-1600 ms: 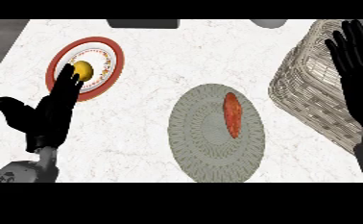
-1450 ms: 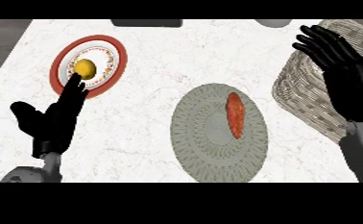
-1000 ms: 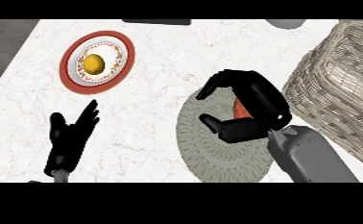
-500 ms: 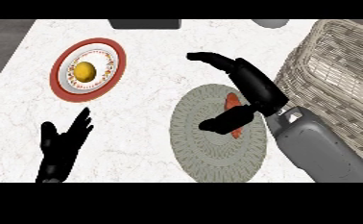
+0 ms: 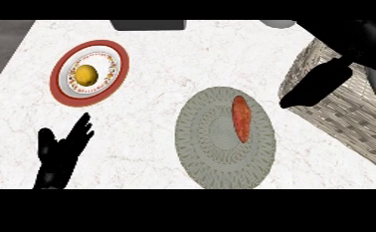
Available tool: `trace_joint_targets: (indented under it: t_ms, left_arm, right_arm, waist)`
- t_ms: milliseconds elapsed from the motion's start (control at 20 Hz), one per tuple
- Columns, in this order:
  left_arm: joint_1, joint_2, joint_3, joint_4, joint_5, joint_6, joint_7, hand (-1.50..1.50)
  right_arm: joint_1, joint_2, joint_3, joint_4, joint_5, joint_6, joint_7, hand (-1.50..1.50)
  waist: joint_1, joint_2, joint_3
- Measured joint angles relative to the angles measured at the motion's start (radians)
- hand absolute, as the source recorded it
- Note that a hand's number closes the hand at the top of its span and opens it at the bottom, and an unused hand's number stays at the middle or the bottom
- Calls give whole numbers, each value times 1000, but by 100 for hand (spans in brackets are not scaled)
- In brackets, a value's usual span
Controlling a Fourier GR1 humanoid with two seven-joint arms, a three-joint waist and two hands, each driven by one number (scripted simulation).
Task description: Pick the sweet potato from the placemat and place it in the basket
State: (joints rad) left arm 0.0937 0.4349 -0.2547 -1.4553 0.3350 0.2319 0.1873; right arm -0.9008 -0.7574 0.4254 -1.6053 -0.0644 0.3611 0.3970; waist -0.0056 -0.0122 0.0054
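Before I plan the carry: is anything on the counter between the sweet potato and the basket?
Nothing visible. The sweet potato lies on the placemat; only bare counter separates it from the basket. The right hand hovers over the basket's edge.

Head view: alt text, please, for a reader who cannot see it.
An orange sweet potato lies on a round grey placemat, no hand touching it. The right hand is over the wicker basket edge; the left hand rests open, lower left.
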Motion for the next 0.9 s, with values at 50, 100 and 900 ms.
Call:
trace_joint_targets:
  t_ms: [50,100,900]
  left_arm:
    - [1,3,6,3,4,-7,-3,0]
    - [-1,5,8,1,6,-10,1,0]
    - [-5,-21,32,9,-24,-33,9,0]
  right_arm:
    - [-16,-25,-7,2,-29,53,16,-150]
    - [-36,-49,-12,11,-57,112,30,-150]
    - [-39,-115,-75,66,-105,491,62,-150]
  waist:
    - [0,0,0]
    - [1,1,0]
    - [9,6,3]
